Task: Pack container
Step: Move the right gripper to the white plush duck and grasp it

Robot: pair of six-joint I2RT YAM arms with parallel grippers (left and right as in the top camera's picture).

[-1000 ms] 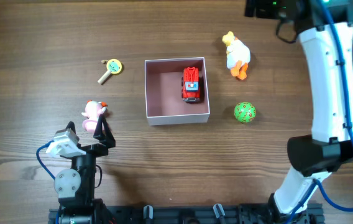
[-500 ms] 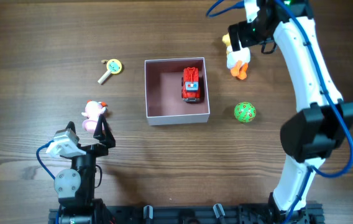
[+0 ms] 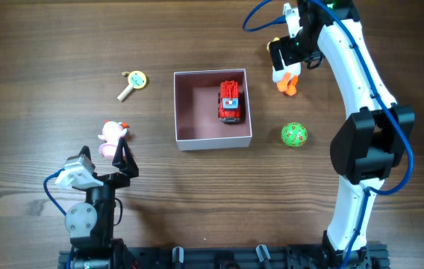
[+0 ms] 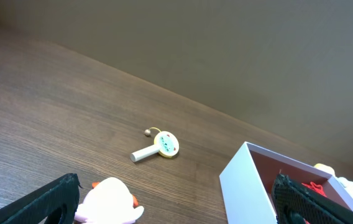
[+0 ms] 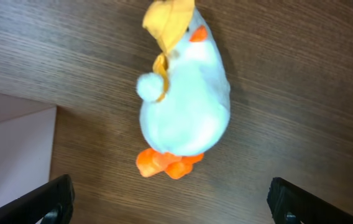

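Container [image 3: 213, 143] packing: lower the wide-open right gripper [image 5: 170, 202] centred over the white duck toy [image 5: 186, 106], upper right of the overhead frame, before closing.

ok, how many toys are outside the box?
4: duck and green ball right of the box, pink toy and lollipop toy left of it. Red truck is inside; nothing seems hidden.
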